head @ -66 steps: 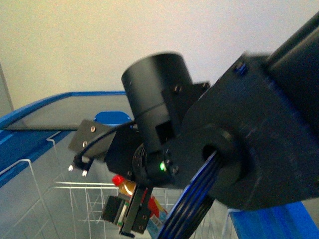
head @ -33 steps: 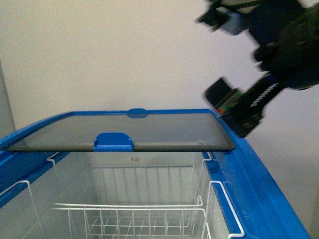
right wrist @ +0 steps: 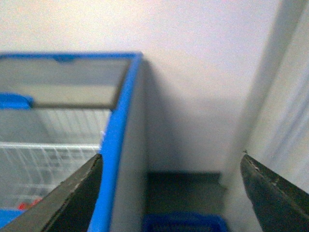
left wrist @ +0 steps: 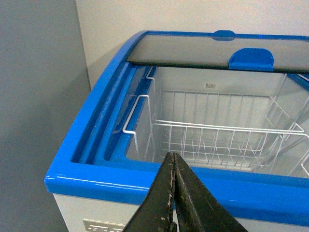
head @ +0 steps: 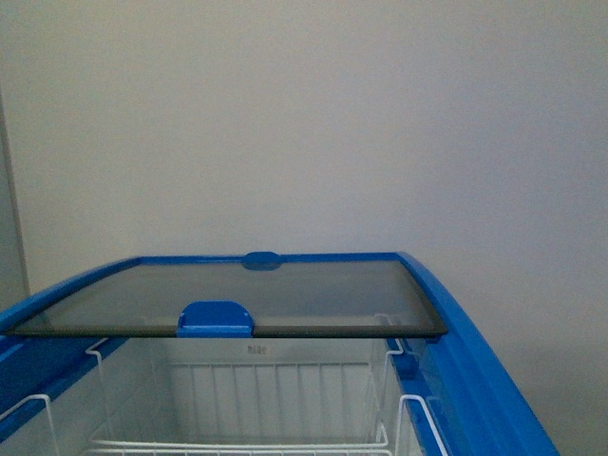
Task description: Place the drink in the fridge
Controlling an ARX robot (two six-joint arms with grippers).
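Two grippers show only in their own wrist views. Left gripper (left wrist: 173, 159): jaws clenched together, nothing between them, poised just outside the near blue rim of the fridge (left wrist: 145, 181). Right gripper (right wrist: 171, 169): jaws released and spread wide, nothing held, sitting beside the fridge's outer side wall, above a dark floor with a blue crate (right wrist: 183, 223) low down (blurred). A small red speck (right wrist: 29, 204) shows low inside the fridge in the right wrist view, maybe the drink, too blurred to tell; the drink isn't clearly visible in any view. Inside the open near half, white wire baskets (left wrist: 212, 140) hang from the inner ledge, with what shows of them bare. Further back, the glass sliding lid (head: 285, 294) covers the far half, with one blue handle (head: 216, 318) on its near edge and another at the far rim. Plain pale wall behind; grey cabinet (left wrist: 38, 96) beside the fridge in the left wrist view.
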